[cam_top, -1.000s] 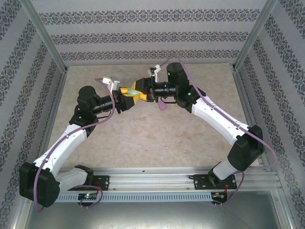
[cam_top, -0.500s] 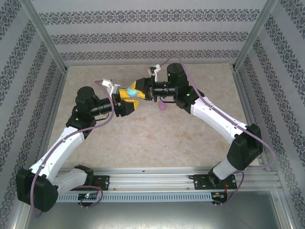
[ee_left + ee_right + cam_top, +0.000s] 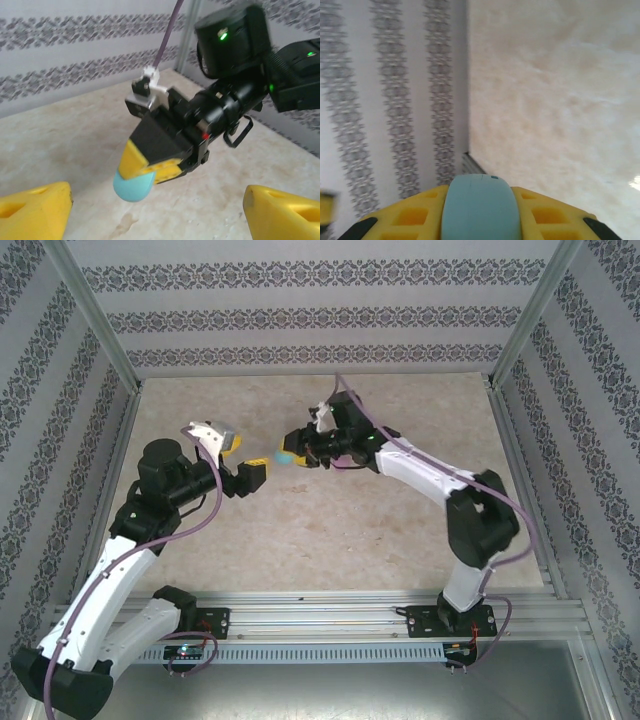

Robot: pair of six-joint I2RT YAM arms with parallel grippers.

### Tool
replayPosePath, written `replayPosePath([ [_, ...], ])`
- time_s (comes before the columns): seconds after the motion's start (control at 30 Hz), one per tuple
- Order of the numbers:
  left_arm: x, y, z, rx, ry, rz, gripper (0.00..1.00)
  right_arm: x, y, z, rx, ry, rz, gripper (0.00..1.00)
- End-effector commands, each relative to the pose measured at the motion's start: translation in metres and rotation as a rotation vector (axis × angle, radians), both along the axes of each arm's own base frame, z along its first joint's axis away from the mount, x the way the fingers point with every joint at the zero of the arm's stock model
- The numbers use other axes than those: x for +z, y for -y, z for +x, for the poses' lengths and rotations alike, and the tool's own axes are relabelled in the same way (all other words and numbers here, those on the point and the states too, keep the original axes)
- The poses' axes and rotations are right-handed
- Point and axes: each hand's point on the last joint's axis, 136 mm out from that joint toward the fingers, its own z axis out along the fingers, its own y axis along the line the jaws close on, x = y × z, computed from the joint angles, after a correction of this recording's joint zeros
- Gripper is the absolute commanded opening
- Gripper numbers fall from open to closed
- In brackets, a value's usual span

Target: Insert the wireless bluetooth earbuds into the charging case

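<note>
Light-blue charging case [image 3: 132, 187] lengthwise in right claw [image 3: 150, 169], jutting toward wide-open left claw [image 3: 240, 454]

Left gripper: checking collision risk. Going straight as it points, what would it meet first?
Probably the light-blue oval plastic case clamped in the right gripper, ahead of the left gripper; depth unclear.

A lab robot test cell: a beige marble-look tabletop [image 3: 320, 540] is boxed in by silver aluminium frame posts [image 3: 93, 315] and panels of grey-striped ornamental wallpaper [image 3: 320, 310]. A white-and-black left arm [image 3: 110, 575] and right arm [image 3: 420, 472] are bolted to a slotted aluminium rail [image 3: 320, 612].
</note>
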Motion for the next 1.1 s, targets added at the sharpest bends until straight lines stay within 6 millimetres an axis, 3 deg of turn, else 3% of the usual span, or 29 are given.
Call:
replayPosePath([
  [0.0, -0.022, -0.022, -0.004, 0.104, -0.050, 0.080, 0.88, -0.052, -0.010, -0.001, 0.051, -0.024, -0.090, 0.24],
  [0.13, -0.032, -0.029, -0.009, 0.134, -0.069, 0.100, 0.89, -0.102, -0.017, 0.006, 0.083, -0.068, -0.156, 0.24],
  [0.23, -0.036, -0.032, -0.012, 0.146, -0.080, 0.106, 0.89, -0.129, -0.011, 0.007, 0.106, -0.061, -0.259, 0.27],
  [0.43, -0.042, -0.033, -0.011, 0.151, -0.085, 0.105, 0.89, -0.161, 0.007, 0.002, 0.125, -0.083, -0.370, 0.33],
  [0.57, -0.043, -0.032, -0.009, 0.147, -0.085, 0.102, 0.89, -0.170, 0.020, -0.007, 0.146, -0.090, -0.447, 0.41],
  [0.77, -0.051, -0.039, -0.004, 0.194, -0.103, 0.116, 0.89, -0.147, 0.047, -0.013, 0.136, -0.024, -0.522, 0.51],
  [0.9, -0.054, -0.048, 0.004, 0.250, -0.113, 0.145, 0.92, -0.107, 0.074, -0.008, 0.088, 0.074, -0.565, 0.57],
  [1.07, -0.060, -0.069, 0.026, 0.348, -0.123, 0.175, 1.00, -0.053, 0.123, 0.006, -0.021, 0.228, -0.626, 0.66],
])
